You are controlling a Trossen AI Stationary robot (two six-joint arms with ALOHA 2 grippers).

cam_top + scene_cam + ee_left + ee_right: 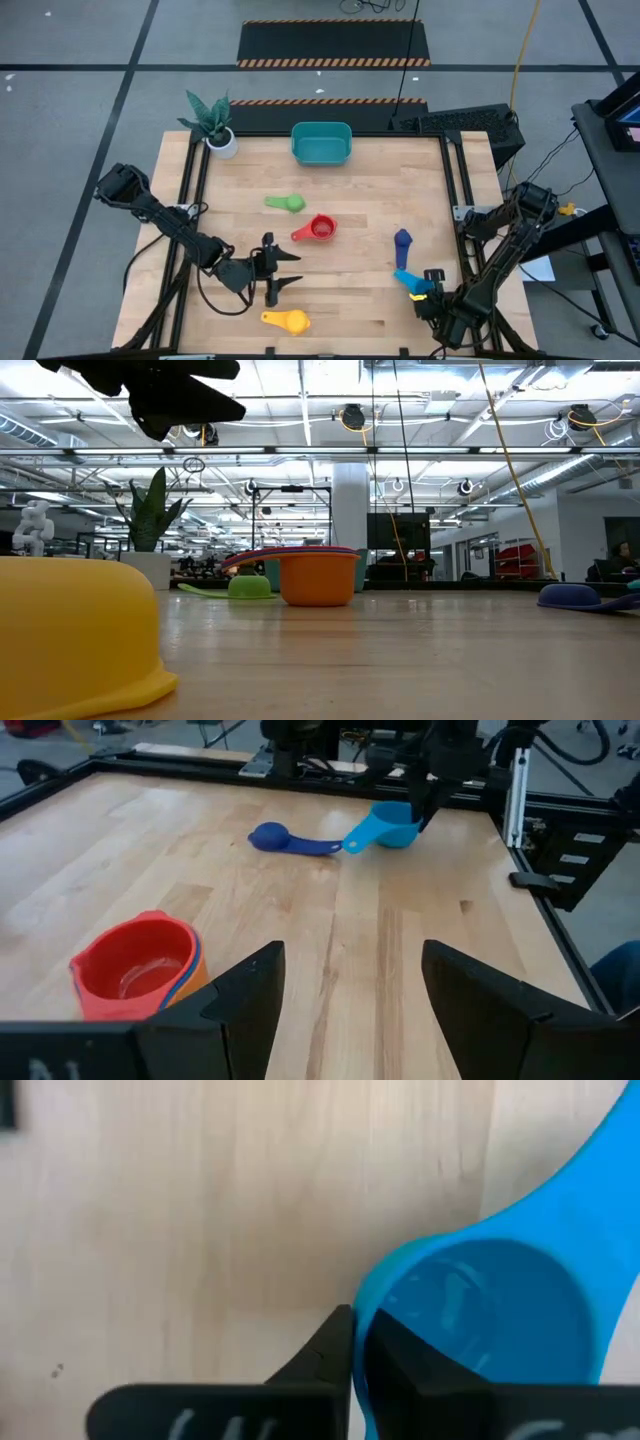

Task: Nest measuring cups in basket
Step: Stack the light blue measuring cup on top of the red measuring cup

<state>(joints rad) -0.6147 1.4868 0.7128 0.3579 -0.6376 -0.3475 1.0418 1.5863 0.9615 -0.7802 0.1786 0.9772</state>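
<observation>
The teal basket stands at the table's far edge. A green cup lies mid-table, and beside it a red cup sits nested in an orange one. A navy cup lies to the right. The light blue cup is just nearer than the navy one. A yellow cup lies mouth down by the near edge. My left gripper hovers open between the yellow and red cups, touching nothing. My right gripper is shut on the light blue cup. My right gripper pinches the light blue cup's bowl wall, on the side away from the handle. One finger is inside the bowl and one finger outside. The fingers come from above, pointing down. Whether the cup is lifted clear does not show.
A white pot with a green plant stands at the far left corner, left of the basket. Black frame rails run along the table's left and right edges. Bare wood lies between the cups and the basket.
</observation>
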